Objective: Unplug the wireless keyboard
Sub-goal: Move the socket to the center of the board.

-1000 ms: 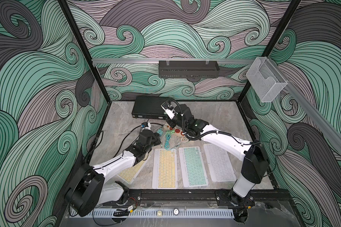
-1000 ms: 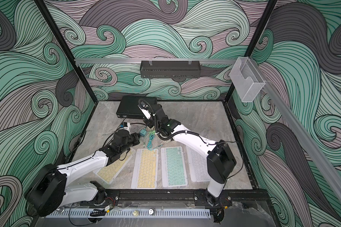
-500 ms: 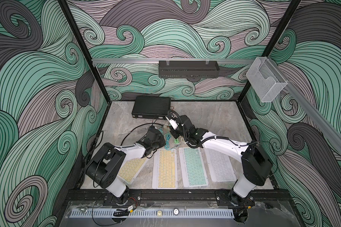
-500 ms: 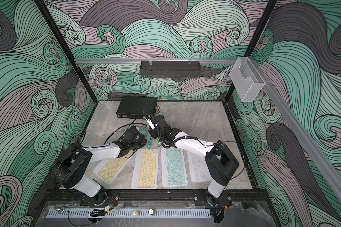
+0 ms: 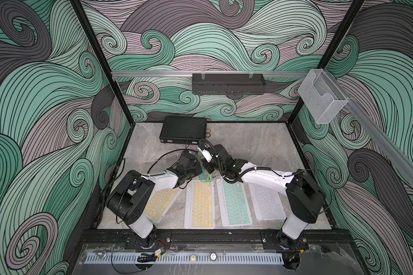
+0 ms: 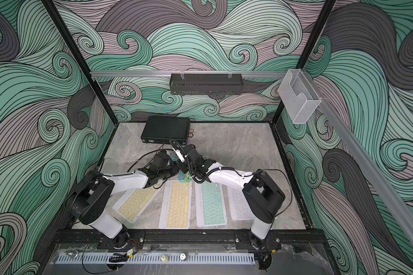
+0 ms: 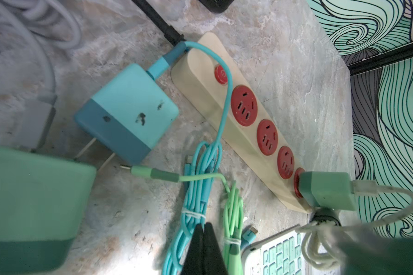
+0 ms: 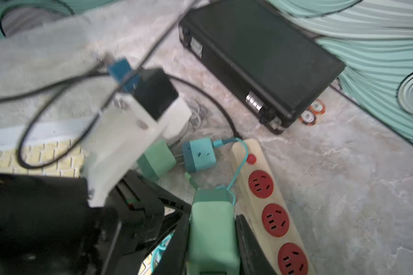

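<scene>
Right wrist view first: our right gripper (image 8: 212,228) has its jaws closed on the sides of a green charger block (image 8: 212,228), which is in the air, clear of the cream power strip (image 8: 267,190) with red sockets. From the left wrist another green charger (image 7: 324,192) appears seated over the last socket of the strip, a pale cable (image 7: 389,202) leaving its back. Our left gripper (image 7: 202,247) has its jaws pressed together with nothing between them, the tips resting between the bundled teal cable (image 7: 196,190) and the bundled green cable (image 7: 234,214). Beyond lie a teal charger (image 7: 126,112) and another green charger (image 7: 31,209), both on the marble with prongs bare, so already out of the strip. Just beside the left jaws we see a corner of the mint keyboard (image 7: 279,257); in a top view it lies third in the row of four keyboards (image 5: 234,202), in front of both arms. We judge the step in hand to be setting the unplugged green charger down on the table. Next we need to lower the held charger to the table and open the right jaws.
</scene>
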You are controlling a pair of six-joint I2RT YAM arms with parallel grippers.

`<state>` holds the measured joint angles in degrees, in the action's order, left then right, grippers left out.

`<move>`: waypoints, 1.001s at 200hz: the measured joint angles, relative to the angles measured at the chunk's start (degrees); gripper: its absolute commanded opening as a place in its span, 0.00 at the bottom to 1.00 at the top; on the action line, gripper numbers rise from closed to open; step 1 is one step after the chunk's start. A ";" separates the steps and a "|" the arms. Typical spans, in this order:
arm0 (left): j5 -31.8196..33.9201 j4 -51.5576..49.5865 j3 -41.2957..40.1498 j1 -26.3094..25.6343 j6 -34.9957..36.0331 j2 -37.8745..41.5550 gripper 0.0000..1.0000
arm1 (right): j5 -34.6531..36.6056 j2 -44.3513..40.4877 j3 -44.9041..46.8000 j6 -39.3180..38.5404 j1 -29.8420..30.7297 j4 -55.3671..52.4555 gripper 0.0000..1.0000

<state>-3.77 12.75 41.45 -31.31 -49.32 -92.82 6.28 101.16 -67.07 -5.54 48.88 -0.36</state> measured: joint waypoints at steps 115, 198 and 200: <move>-2.05 -0.81 0.96 0.00 0.00 -1.62 0.00 | -18.38 13.49 -15.69 -5.33 -11.15 -24.68 0.00; -2.49 -1.38 1.38 0.00 0.02 -1.64 0.00 | -13.77 18.25 -23.89 -9.55 -14.80 -34.84 0.00; -2.51 -1.40 1.44 0.00 0.02 -1.66 0.00 | -13.57 18.47 -24.22 -9.73 -14.95 -34.97 0.00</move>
<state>-6.28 11.35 42.89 -31.31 -49.30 -94.48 -7.29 119.63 -91.29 -15.27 33.93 -35.33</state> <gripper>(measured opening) 0.044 0.284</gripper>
